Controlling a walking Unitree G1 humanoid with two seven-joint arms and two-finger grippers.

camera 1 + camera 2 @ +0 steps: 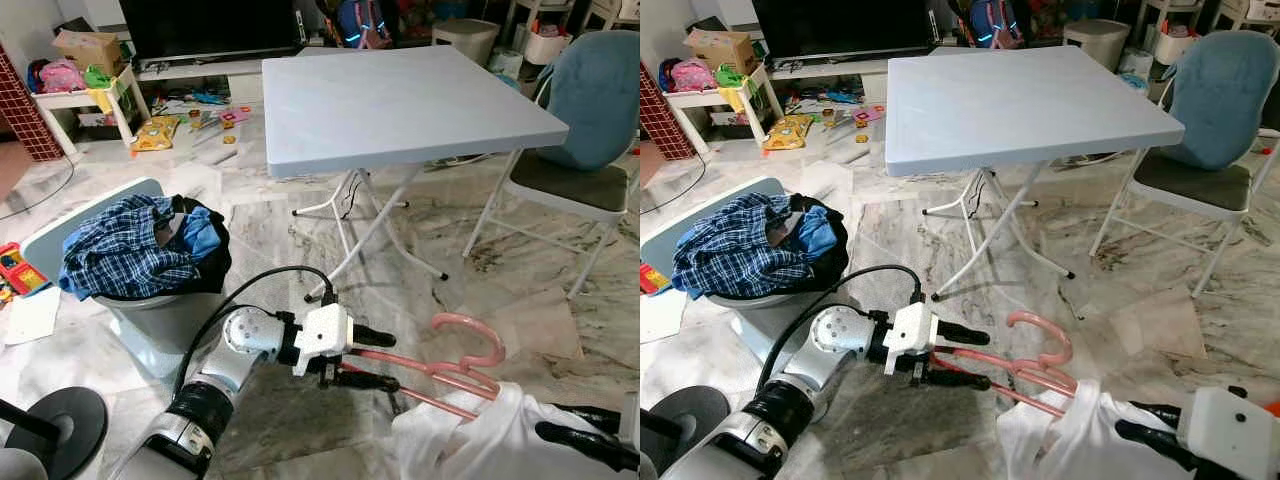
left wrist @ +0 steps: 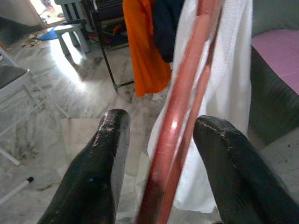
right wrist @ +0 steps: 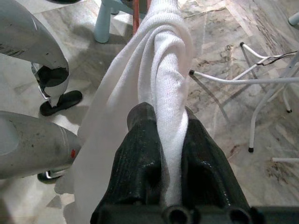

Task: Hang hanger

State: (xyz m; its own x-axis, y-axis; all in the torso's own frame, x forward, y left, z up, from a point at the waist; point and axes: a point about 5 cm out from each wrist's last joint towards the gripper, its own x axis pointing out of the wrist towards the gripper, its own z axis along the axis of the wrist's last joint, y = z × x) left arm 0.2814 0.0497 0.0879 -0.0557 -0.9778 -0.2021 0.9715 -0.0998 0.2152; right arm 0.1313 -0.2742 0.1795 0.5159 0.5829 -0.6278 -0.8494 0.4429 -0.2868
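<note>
While the robot stands over the marble floor (image 1: 420,250), its left end effector (image 1: 372,357) reaches forward low in front of it, the two black fingers (image 2: 100,168) spread on either side of the pink hanger (image 1: 455,372). In the left wrist view the hanger's bars run between the fingers with a gap on each side, so the fingers are parted around it rather than pinched on it. The hanger lies roughly level, its hook (image 1: 478,335) curling upward, and its far end disappears into a white garment (image 1: 490,435) at the robot's lower right. The right end effector (image 3: 163,154) is clamped on a fold of that white garment, the cloth squeezed between its two fingers and hanging down beside them.

Ahead stands a pale blue folding table (image 1: 400,100) on white legs, with a folding chair (image 1: 590,150) to its right. To the robot's left, a laundry basket (image 1: 150,300) holds a blue plaid shirt (image 1: 125,250) and dark clothes. Toys lie scattered on the floor farther back.
</note>
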